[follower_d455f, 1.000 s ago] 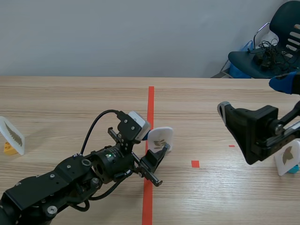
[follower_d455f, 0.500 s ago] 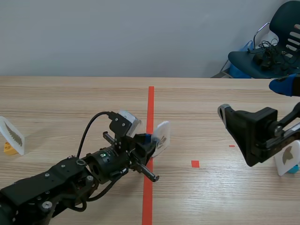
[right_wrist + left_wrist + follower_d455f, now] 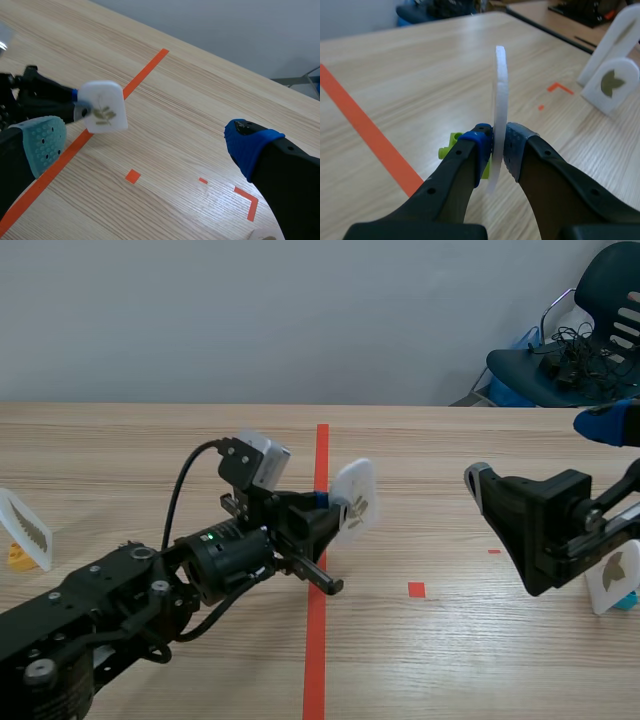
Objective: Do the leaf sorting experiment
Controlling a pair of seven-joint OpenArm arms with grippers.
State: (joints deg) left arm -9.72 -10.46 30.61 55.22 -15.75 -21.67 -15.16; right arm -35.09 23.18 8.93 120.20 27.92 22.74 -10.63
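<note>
Sorting seems midway: the left gripper (image 3: pixel 495 150) pinches a white arch-shaped plastic leaf card (image 3: pixel 499 100), not yet placed. The right gripper (image 3: pixel 145 145) hangs open-fingered near another white leaf card (image 3: pixel 612 575).

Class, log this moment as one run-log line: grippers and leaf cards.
left gripper: shut on leaf card, by tape line | right gripper: open | second card: far left | third card: far right

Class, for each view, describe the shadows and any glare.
Scene view: a faint, soft shadow on the table under the left arm, a soft glare at the lower right. Left wrist view: the white card in the left hand is evenly lit. Right wrist view: no hard shadows.
</note>
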